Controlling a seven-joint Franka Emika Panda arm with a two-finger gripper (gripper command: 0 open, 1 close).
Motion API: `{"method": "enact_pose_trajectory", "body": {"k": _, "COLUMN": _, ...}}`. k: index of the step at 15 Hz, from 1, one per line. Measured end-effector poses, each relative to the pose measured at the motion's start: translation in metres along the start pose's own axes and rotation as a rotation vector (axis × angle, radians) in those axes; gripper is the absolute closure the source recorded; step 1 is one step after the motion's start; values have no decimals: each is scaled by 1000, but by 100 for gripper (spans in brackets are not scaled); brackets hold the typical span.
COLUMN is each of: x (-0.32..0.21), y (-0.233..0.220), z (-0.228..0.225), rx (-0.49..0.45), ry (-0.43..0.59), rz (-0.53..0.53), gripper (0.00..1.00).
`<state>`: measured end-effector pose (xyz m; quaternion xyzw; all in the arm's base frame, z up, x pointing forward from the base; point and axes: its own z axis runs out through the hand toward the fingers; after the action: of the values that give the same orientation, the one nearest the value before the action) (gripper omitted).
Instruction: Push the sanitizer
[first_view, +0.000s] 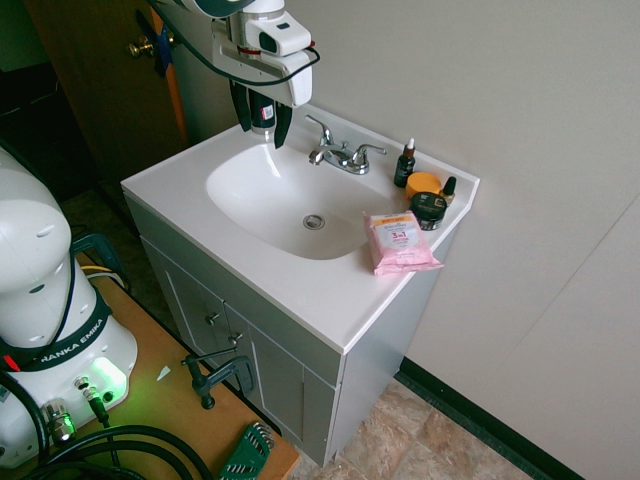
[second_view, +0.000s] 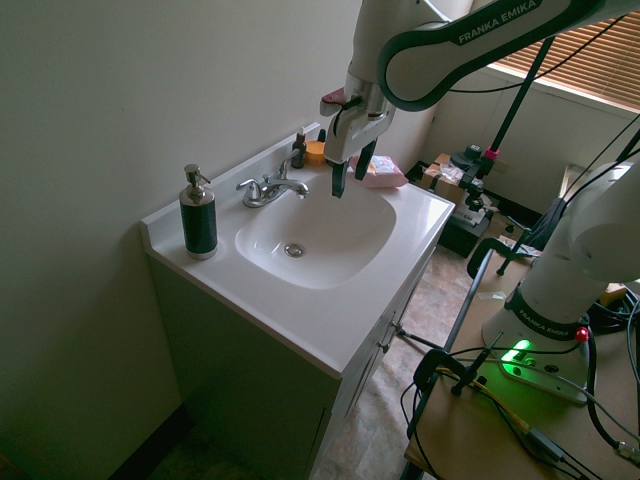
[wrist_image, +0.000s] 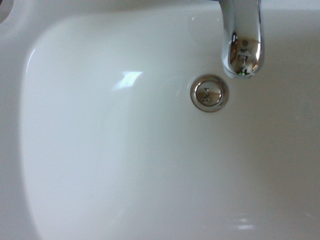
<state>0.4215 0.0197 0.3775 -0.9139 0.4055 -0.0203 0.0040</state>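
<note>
**Bathroom vanity: claw low over the basin, sanitizer off at the far corner**

You are working in a small bathroom with plain pale walls, a white vanity top (second_view: 300, 330) moulded around an oval basin (second_view: 330, 255), and tiled flooring below. That top is glossy and smooth, so anything on it should slide readily.

Your claw (second_view: 347, 178) hangs above the basin with its two dark fingers wide open and nothing between them. Directly beneath it, the wrist view shows only the drain (wrist_image: 209, 93) and the chrome faucet (second_view: 270, 187) spout.

The sanitizer (second_view: 198, 214) stands upright near the back corner of the top, beyond the faucet from the claw and well apart from it.

Your risks from here, as I judge them:
- The bottle is tall and narrow; contact near the pump head would likely tip it rather than slide it.
- Pushing toward the basin could send it over the rim.
- A low, direct path would likely clip the faucet handles.

The dropper bottle (first_view: 404, 166), orange-lidded jar (first_view: 424, 184) and pink wipes pack (first_view: 400, 243) sit at the opposite end, out of the way.
</note>
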Motion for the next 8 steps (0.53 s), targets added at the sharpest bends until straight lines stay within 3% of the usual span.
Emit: {"method": "enact_pose_trajectory", "body": {"k": 8, "x": -4, "y": -28, "z": -29, "rx": 41, "ry": 30, "rz": -42, "gripper": 0}}
